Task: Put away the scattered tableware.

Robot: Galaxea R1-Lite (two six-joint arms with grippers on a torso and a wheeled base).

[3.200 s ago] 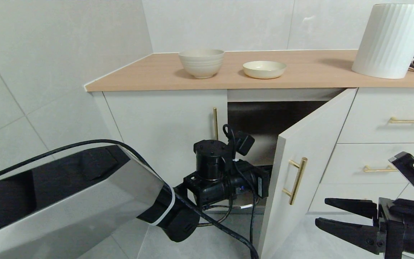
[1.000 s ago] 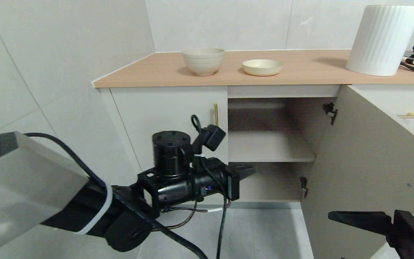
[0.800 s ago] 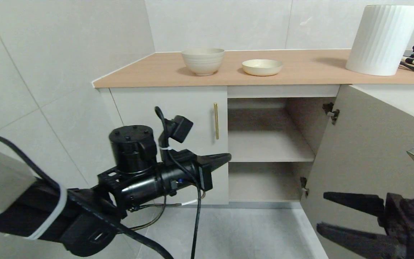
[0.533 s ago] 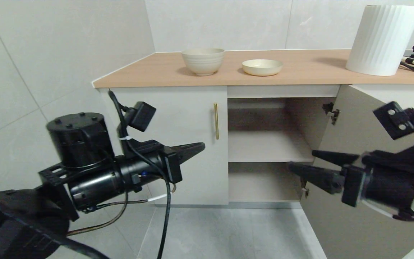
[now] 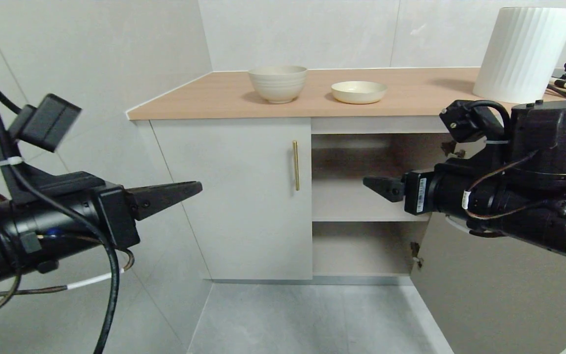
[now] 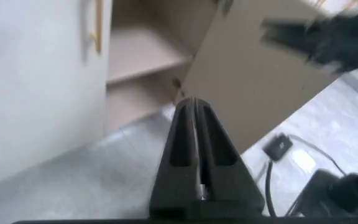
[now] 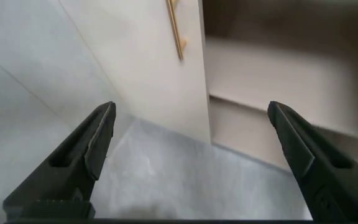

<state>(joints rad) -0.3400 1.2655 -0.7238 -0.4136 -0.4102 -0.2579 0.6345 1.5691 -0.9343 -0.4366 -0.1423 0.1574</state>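
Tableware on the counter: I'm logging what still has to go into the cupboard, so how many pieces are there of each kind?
Deep bowl: 1
Shallow dish: 1
Total: 2, both standing on the counter.

Black wedge-shaped left tool [image 5: 197, 187], looping cables [image 5: 114, 280]
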